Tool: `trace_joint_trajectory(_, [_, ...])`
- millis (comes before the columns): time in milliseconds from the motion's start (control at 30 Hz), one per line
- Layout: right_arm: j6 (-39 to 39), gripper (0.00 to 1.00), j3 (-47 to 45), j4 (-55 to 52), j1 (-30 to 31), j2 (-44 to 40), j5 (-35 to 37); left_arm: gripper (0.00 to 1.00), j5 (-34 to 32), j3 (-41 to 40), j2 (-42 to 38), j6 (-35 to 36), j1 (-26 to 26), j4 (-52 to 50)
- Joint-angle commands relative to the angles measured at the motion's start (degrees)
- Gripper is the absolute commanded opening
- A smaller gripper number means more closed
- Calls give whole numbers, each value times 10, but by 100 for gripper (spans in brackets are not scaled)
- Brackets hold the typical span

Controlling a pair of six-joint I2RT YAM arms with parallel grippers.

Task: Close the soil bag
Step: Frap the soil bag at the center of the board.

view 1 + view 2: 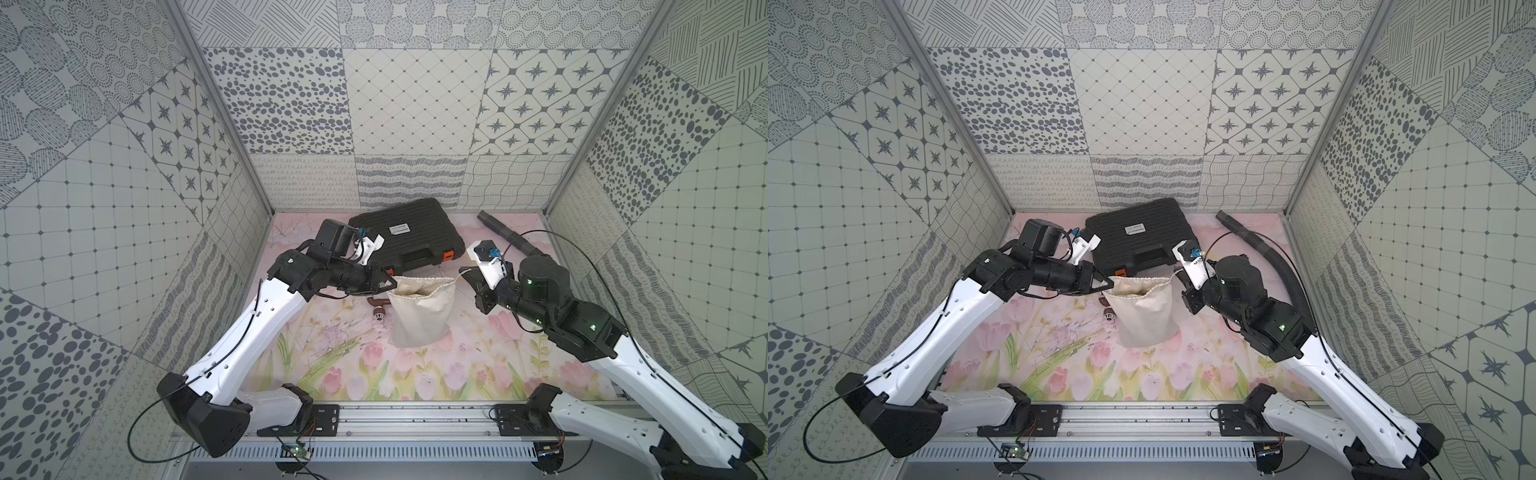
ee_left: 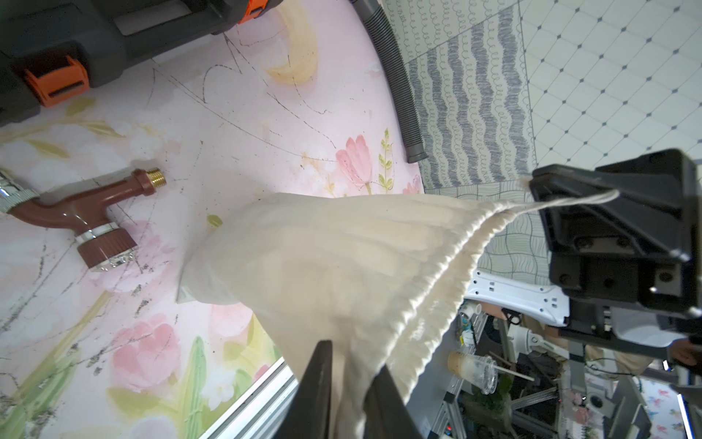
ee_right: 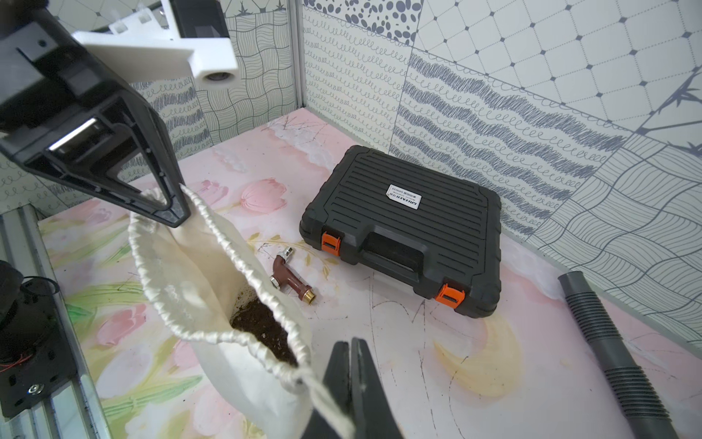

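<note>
Squarely between both arms stood the soil bag [image 1: 419, 320], left jaws opening around its rim, right jaws closed on its cord [image 2: 569, 200].

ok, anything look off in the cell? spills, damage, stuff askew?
No visible spill or damage. The cream cloth drawstring soil bag stands upright with its mouth open, dark soil showing inside. Only oddity: a brown plastic tap lies on its side on the floral mat beside the bag.
</note>
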Motion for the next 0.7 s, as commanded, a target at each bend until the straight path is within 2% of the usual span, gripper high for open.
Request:
trace_joint_trajectory(0, [-33,0,35,-23,30,21,43,34,-18,-7,-6,0,-1,26])
trace_joint_trajectory(167, [-42,0,58,-29,43,32,65,63,-53,-14,-17,9,0,18])
trace_joint_trajectory(300, [-39,0,59,-29,45,28,71,78,-120,-9,-40,28,0,12])
trace_joint_trajectory(500, [-34,0,67,-30,45,33,68,95,-130,-33,-112,97,-1,105])
trace_joint_trajectory(667, [-27,0,69,-31,44,38,67,97,-74,-29,-106,138,-7,159])
